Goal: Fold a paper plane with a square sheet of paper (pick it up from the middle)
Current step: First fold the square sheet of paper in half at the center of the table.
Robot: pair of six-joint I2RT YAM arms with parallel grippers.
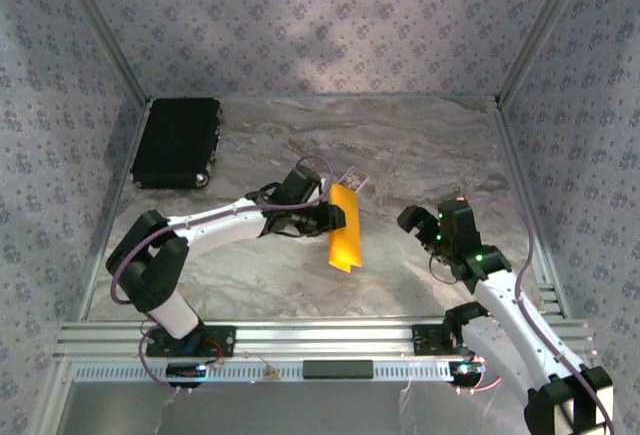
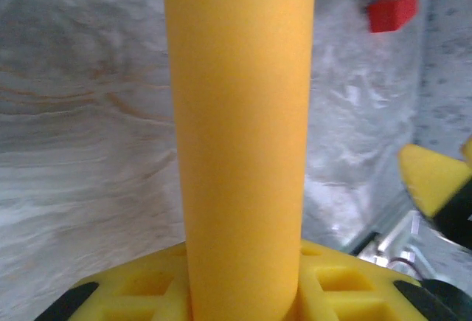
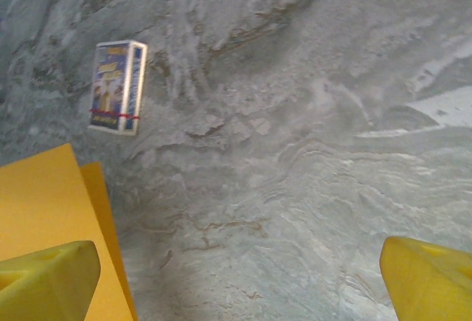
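The marbled grey surface (image 1: 400, 155) carries a black case (image 1: 177, 142) in its far left corner. Near the middle, the square sheet of paper (image 1: 346, 240) droops, doubled over, from the left hand (image 1: 338, 217), which is clenched on it. The right hand (image 1: 418, 223) hovers near, fingers spread, grasping nothing. A small patterned card (image 1: 352, 177) lies just behind the paper, and 1 tiny red block (image 2: 393, 9) sits apart.

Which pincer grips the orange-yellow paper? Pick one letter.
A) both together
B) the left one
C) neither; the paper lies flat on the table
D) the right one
B: the left pincer is shut on the square sheet of paper, which rises from between its fingers in the left wrist view, while the right pincer stands wide open, holding nothing.
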